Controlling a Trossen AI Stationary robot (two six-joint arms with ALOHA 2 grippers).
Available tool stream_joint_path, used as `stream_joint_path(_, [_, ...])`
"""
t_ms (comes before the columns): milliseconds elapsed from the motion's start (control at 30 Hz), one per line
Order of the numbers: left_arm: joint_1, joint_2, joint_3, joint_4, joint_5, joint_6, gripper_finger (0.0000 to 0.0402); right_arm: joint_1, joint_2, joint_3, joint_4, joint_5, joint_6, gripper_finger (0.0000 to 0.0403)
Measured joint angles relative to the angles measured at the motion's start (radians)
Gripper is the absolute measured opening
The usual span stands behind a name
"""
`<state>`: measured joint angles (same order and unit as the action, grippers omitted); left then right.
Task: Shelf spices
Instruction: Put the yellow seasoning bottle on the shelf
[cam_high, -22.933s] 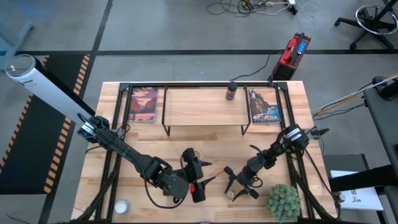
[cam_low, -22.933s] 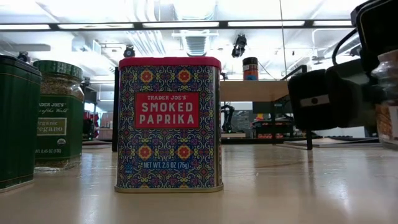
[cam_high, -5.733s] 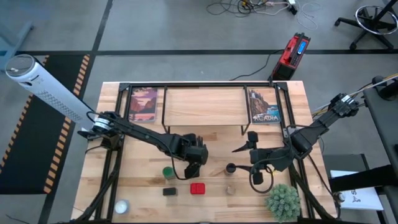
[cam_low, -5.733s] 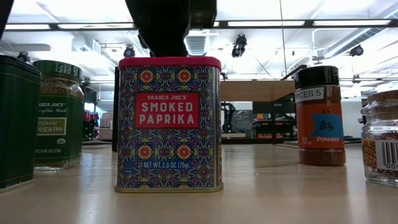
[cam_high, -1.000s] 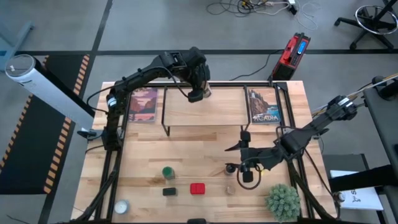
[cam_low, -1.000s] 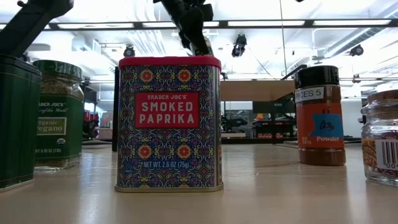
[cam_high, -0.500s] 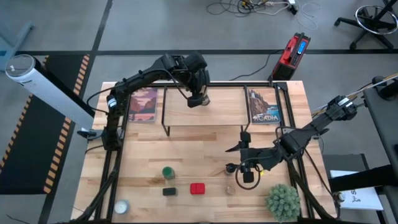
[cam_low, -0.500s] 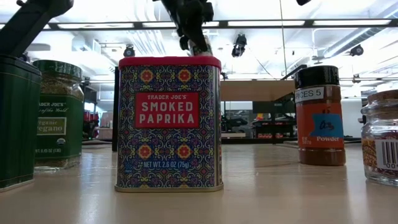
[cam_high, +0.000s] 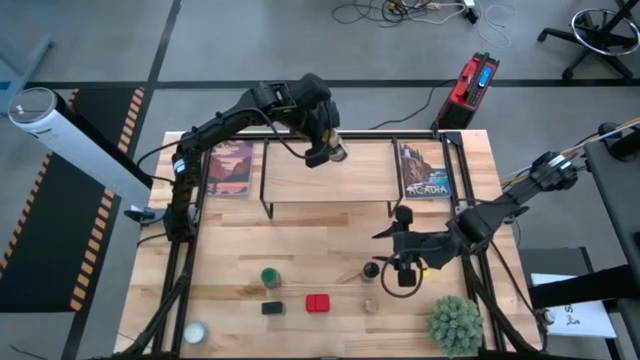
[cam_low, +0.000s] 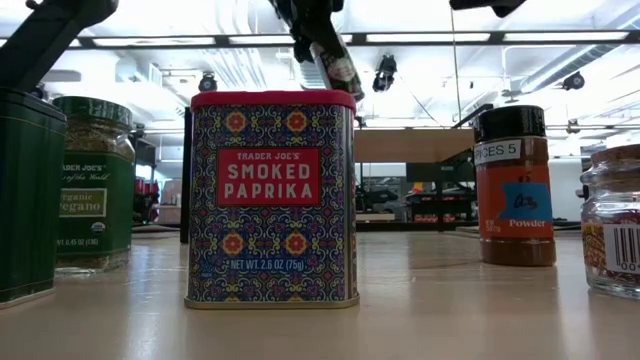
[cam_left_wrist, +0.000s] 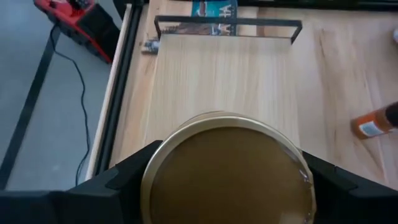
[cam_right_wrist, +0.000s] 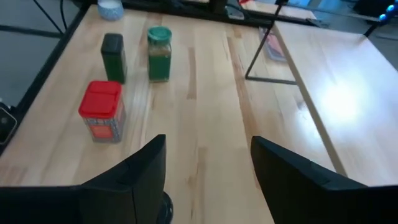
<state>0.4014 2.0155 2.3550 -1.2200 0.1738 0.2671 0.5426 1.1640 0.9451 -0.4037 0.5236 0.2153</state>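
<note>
Left gripper above shelf

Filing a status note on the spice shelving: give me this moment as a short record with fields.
left end effector: over the shelf, shut on the round jar
right end effector: open, raised beside the brown bottle
shelf: no spice standing on it yet
on the table: green-lidded jar, black box, red tin, small clear jar

red tin — "SMOKED PAPRIKA" | green-lidded jar — "Oregano"
</note>
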Motion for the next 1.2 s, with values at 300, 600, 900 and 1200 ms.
stream_joint_path(300, [-0.01,0.044,-0.013,-0.062,-0.003,0.0,0.0269,0.0,-0.033,0.0,0.004,0.0,0.006,0.0224])
stream_joint_path(600, [-0.012,0.072,-0.013,-0.082,-0.005,0.007,0.0269,0.0,-0.025,-0.019,-0.002,-0.008,0.028,0.0216])
stream_joint_path(900, [-0.012,0.073,-0.014,-0.125,-0.003,0.008,0.027,0.003,-0.025,-0.05,0.072,-0.008,0.013,0.0224])
stream_joint_path(1200, [-0.019,0.073,-0.058,-0.108,-0.007,0.016,0.0271,0.003,-0.025,-0.073,0.098,-0.012,0.016,0.0214])
